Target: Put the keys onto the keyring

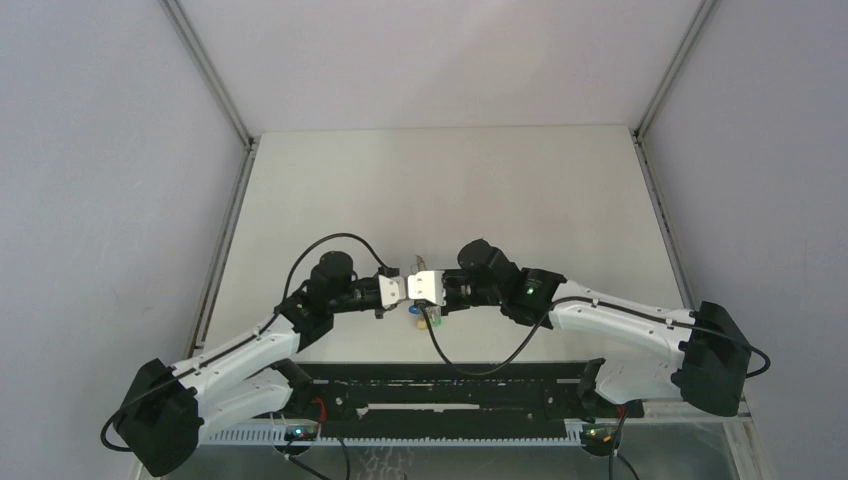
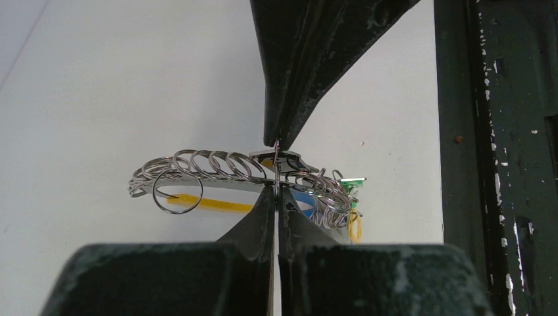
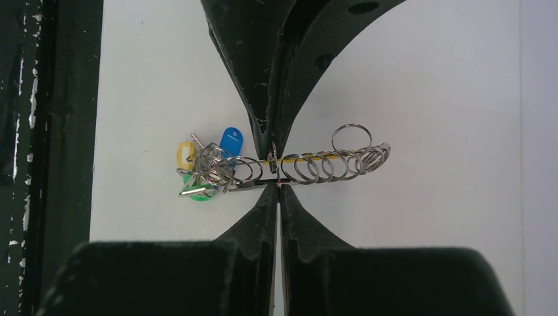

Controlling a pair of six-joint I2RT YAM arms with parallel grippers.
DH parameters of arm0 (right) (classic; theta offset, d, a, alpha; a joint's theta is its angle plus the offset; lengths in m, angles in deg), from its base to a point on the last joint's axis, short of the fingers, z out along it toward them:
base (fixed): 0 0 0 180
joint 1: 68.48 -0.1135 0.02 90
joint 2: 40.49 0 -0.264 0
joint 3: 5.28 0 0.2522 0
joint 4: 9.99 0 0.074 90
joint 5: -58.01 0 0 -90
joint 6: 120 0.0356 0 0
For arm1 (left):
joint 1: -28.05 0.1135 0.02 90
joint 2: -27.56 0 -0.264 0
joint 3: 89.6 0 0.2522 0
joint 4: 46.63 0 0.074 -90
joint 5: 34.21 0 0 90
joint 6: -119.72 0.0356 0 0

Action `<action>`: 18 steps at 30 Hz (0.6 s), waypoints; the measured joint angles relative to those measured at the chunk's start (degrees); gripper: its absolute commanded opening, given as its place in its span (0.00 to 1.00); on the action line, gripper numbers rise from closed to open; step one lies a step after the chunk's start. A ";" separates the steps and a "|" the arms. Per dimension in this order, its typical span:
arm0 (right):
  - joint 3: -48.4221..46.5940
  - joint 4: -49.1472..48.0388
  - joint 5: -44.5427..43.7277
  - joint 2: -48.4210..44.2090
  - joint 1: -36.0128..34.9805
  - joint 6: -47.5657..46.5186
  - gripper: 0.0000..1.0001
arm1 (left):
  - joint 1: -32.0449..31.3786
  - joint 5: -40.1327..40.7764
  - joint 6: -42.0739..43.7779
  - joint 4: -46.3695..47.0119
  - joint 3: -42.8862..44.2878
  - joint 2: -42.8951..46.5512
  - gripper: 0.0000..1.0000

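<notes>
The keyring [image 2: 210,164] is a row of small silvery rings on a bar with a yellow band, and blue and green tags bunched at one end [image 3: 204,168]. It hangs well above the table between the two grippers [image 1: 427,318]. My left gripper [image 2: 277,189] and right gripper [image 3: 278,187] meet tip to tip at the table's middle. Both are shut on one thin ring seen edge-on between them. A flat silver piece with a dark end [image 2: 289,159] lies across that ring; I cannot tell if it is the loose key.
A black rail [image 1: 450,385] runs along the near edge, close in front of the bunch [image 2: 500,131] [image 3: 39,131]. The white table [image 1: 450,180] stretches far and to both sides, bounded by grey walls.
</notes>
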 measured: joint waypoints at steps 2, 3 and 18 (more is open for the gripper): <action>-0.07 0.15 0.17 0.09 0.00 -0.04 0.00 | 0.00 -0.02 0.02 -0.02 0.00 0.00 0.00; -0.13 0.28 0.24 0.11 0.00 -0.04 0.00 | 0.00 -0.09 0.02 -0.02 0.00 0.00 0.00; -0.66 1.57 -0.11 0.15 0.00 -0.11 0.00 | 0.00 0.07 0.44 -0.11 0.00 0.00 0.00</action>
